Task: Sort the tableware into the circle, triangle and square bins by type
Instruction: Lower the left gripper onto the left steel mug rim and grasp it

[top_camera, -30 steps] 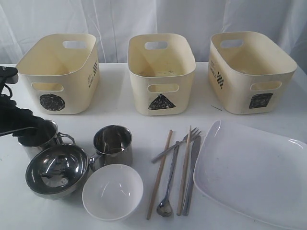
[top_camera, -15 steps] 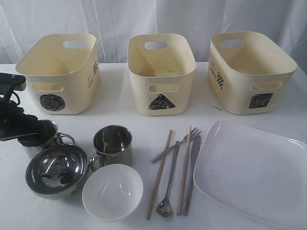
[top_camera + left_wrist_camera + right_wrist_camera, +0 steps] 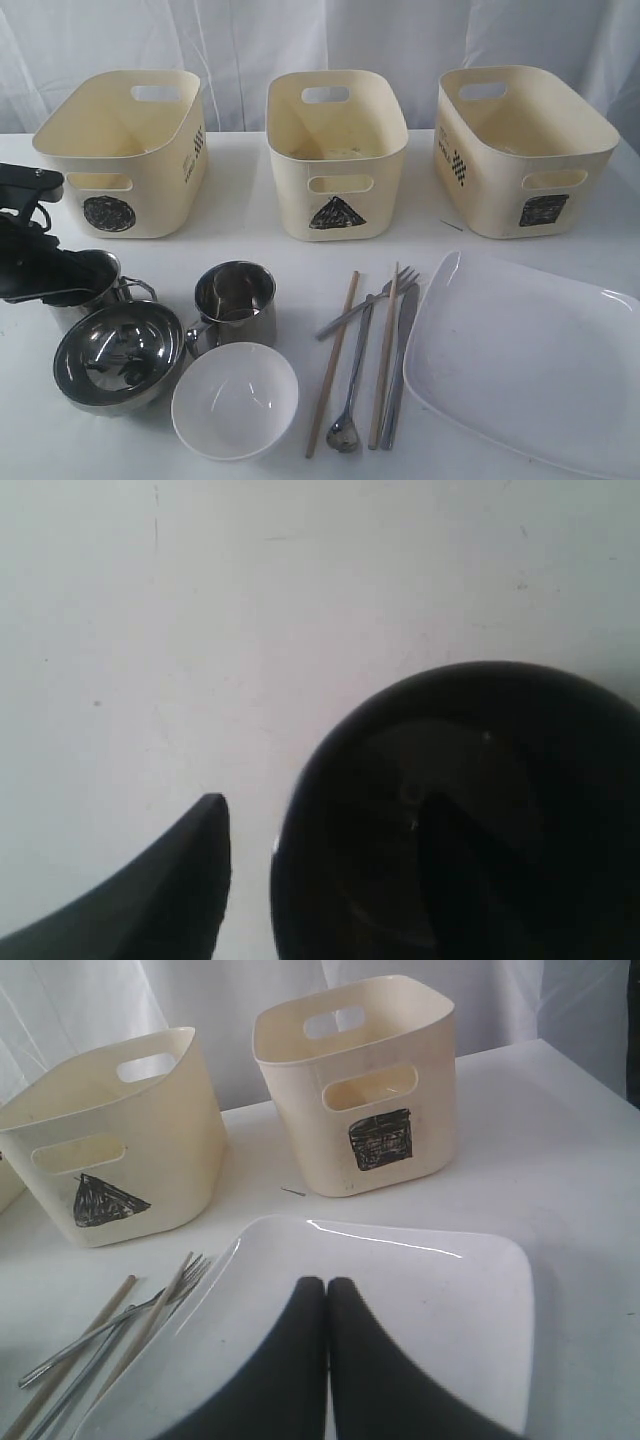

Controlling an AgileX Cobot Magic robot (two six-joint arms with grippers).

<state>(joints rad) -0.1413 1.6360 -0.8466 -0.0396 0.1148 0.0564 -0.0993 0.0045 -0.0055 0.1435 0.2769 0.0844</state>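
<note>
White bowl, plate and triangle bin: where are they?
white bowl (image 3: 234, 400), exterior view, on its inside bottom.
plate (image 3: 520, 360), exterior view, on its bare middle.
triangle bin (image 3: 290, 200), exterior view, on its front wall.

Mugs (image 3: 236, 300), steel bowl (image 3: 118, 355), white bowl (image 3: 234, 400), cutlery (image 3: 360, 355) and square plate (image 3: 530, 360) stand before the bins (image 3: 337, 150).

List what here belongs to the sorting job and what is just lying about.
Job: left steel handled mug, right steel handled mug, round steel bowl, round white bowl, wooden chopsticks, steel spoon, steel fork, steel knife, white square plate, cream plastic circle bin, triangle bin, square bin.
Lying about: small dark sliver on the white table; white curtain.
</note>
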